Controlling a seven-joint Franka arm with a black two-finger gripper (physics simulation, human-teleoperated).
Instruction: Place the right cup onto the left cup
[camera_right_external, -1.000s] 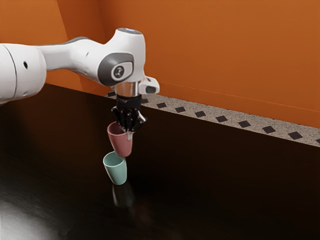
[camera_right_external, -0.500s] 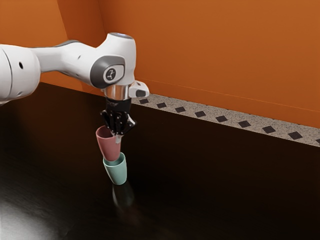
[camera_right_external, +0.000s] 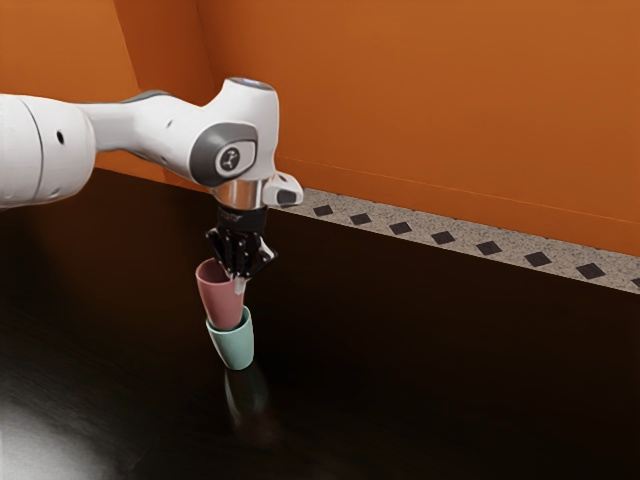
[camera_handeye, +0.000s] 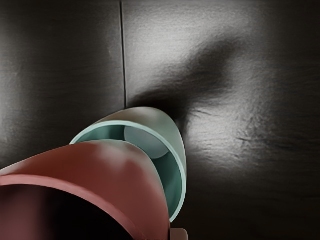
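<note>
My black gripper is shut on the wall of the pink cup, near its rim, in the exterior view. The pink cup is held slightly tilted, its base over the mouth of the mint-green cup, which stands upright on the dark table. The pink base overlaps the green rim; how deep it sits cannot be told. In the wrist view the pink cup covers part of the green cup, and the green cup's inside shows beside it.
The dark glossy table extends around the cups. Behind it runs a speckled strip with black diamonds, below an orange wall.
Holding the pink cup, my gripper first moved toward the exterior view's left and down, then slightly lower and back toward its right. The green cup has stayed in place.
</note>
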